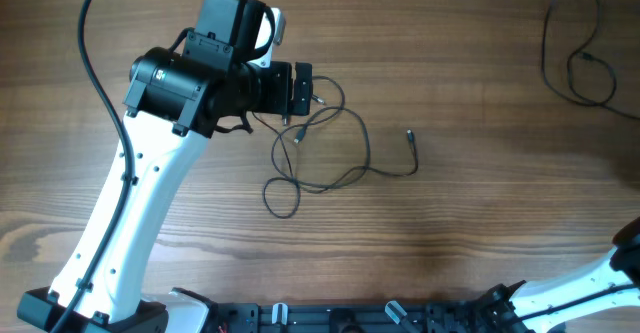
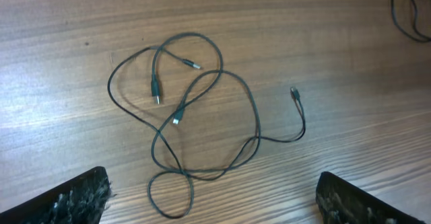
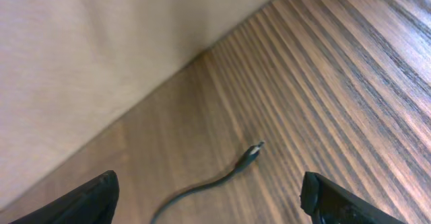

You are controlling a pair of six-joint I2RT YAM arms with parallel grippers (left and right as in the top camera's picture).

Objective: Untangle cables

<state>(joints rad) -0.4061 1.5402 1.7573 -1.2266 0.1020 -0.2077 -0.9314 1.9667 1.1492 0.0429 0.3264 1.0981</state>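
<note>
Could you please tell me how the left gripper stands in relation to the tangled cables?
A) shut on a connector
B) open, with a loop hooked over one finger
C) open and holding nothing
C: in the left wrist view the left gripper is spread wide with nothing in it, while the tangled cables lie loose on the table.

Open table [image 1: 480, 223] right of tangled cables [image 1: 299, 137], left arm [image 1: 180, 83] overhanging their top-left, second cable [image 1: 590, 60] top-right
</note>
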